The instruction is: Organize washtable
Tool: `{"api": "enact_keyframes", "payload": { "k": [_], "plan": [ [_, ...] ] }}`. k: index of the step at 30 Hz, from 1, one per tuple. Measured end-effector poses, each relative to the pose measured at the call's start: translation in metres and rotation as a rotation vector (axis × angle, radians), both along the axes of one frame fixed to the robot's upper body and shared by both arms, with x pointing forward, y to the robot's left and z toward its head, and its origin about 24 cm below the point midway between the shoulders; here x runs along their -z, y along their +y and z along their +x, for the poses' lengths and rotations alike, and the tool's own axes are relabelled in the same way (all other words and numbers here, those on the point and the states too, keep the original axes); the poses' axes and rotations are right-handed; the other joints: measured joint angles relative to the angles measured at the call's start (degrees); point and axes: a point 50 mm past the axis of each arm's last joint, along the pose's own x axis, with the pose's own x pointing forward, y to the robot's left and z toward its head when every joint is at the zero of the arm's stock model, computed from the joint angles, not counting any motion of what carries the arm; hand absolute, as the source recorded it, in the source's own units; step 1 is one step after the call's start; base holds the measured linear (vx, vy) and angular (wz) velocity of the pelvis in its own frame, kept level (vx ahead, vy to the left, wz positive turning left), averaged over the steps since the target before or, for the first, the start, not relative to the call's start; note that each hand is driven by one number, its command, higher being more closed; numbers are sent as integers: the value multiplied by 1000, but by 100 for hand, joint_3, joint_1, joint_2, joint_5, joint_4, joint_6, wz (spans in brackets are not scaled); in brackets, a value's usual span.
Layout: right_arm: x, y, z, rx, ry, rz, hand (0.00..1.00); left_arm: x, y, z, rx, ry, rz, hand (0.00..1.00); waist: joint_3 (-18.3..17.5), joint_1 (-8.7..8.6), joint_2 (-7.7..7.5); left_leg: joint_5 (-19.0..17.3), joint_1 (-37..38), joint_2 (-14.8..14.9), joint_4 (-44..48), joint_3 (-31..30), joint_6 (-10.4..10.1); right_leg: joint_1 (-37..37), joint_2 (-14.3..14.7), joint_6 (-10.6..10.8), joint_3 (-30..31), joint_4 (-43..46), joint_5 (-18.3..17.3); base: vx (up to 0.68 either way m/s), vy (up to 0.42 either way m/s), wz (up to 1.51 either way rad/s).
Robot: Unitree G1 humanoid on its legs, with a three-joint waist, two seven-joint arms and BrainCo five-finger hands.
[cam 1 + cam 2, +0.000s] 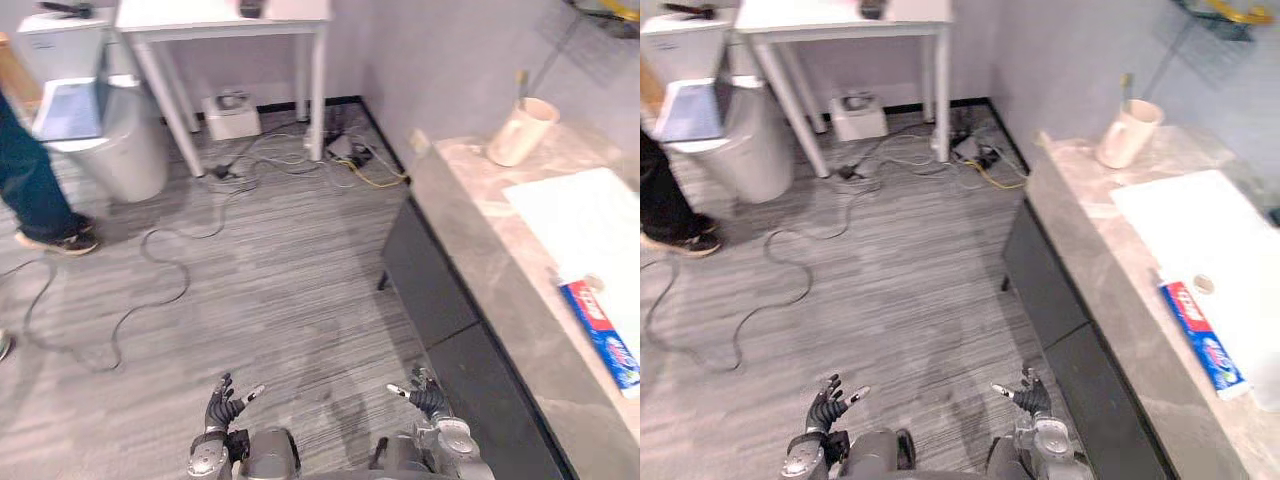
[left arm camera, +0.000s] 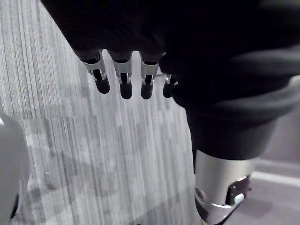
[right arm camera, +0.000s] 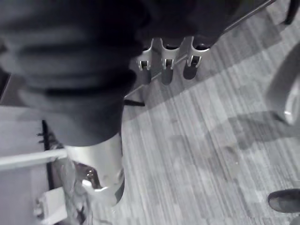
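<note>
A marble washtable (image 1: 480, 250) runs along the right side, with a white basin (image 1: 590, 225) set into it. A beige cup (image 1: 520, 130) holding a toothbrush stands at its far end. A red and blue toothpaste box (image 1: 600, 335) lies at the basin's near edge. My left hand (image 1: 225, 405) and right hand (image 1: 425, 395) hang low over the grey floor, well short of the washtable. Both are open with relaxed fingers (image 2: 124, 77) and hold nothing; the right fingers (image 3: 166, 65) hang over bare floor.
A white table (image 1: 225, 25) stands at the back, with a white box (image 1: 230, 115) and tangled cables (image 1: 330, 160) beneath it. A grey bin (image 1: 100, 120) is at the far left, beside a person's leg and shoe (image 1: 40, 200). A dark cabinet front (image 1: 440, 300) sits under the washtable.
</note>
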Motion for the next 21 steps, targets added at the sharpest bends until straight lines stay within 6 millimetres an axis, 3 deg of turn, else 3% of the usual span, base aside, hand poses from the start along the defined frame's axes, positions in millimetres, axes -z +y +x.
{"api": "enact_keyframes", "payload": {
  "k": [1,3,4,5,7,8,11,13,15,16,17,18,21],
  "plan": [
    [2,-9,-6,-5,22,-20,0,3,-5,-3,-3,12,-17,0,-128,-49,223,36,101,173,47,-47,-188,38,138,-45,32,137,-70,365,-179,-51],
    [-1,-18,-3,-11,8,-44,0,4,-9,-4,8,18,-34,0,-185,-80,398,165,-78,397,797,-216,-413,69,323,-58,235,150,-343,352,-210,-79],
    [-1,-24,-3,-12,11,-60,0,5,-13,-3,13,19,-43,0,-154,-71,558,530,-427,741,1970,-543,-716,328,594,-110,449,-12,-429,282,-172,-88],
    [-1,-25,-4,-6,15,-62,0,6,-14,-5,13,25,-46,0,-110,-66,523,711,-662,867,2636,-766,-769,554,741,-133,611,-179,-447,285,-152,-97],
    [1,-21,-7,-30,30,-46,0,6,-17,-5,12,27,-56,0,-105,-53,508,358,-907,846,3383,-954,-703,959,887,-155,996,-446,-458,293,-84,-108],
    [3,-18,-10,-20,39,-35,0,6,-20,-3,11,16,-61,0,-98,-50,476,173,-1045,726,3317,-1004,-557,1118,904,-155,1247,-568,-458,335,-54,-131],
    [3,-18,-10,-31,44,-29,0,5,-22,-2,6,5,-68,0,-101,-48,487,-34,-1433,378,2489,-1155,-427,1185,965,-144,2002,-722,-452,196,60,-124],
    [4,-19,-12,-7,49,-26,0,4,-22,-1,2,-4,-67,0,-92,-37,474,-33,-1540,47,1582,-1603,-425,1250,970,-69,2453,-755,-457,195,182,-135],
    [3,-21,-11,23,43,-37,0,5,-23,-3,0,0,-68,0,-105,-34,527,19,-1429,-334,252,-2439,-442,1234,999,112,2973,-723,-507,140,244,-136],
    [3,-23,-11,28,41,-44,0,6,-24,-5,-4,4,-71,0,-131,-19,640,139,-1338,-346,-266,-2779,-498,1231,1103,199,3190,-694,-537,182,337,-141],
    [3,-24,-12,31,42,-45,0,6,-25,-7,-14,8,-78,0,-161,56,684,489,-1174,-419,-261,-2832,-347,1267,1138,348,3427,-691,-538,208,322,-132],
    [5,-20,-17,36,50,-35,0,4,-20,-1,-7,-5,-58,0,-151,42,548,384,-1075,-529,-267,-2637,-231,1357,979,501,3563,-801,-498,188,253,-96],
    [7,-18,-22,34,70,-34,0,4,-18,-3,-10,-4,-46,0,-235,96,310,220,-852,-665,-358,-2227,-64,1347,796,643,3911,-797,-581,162,200,-58]
  ]
}}
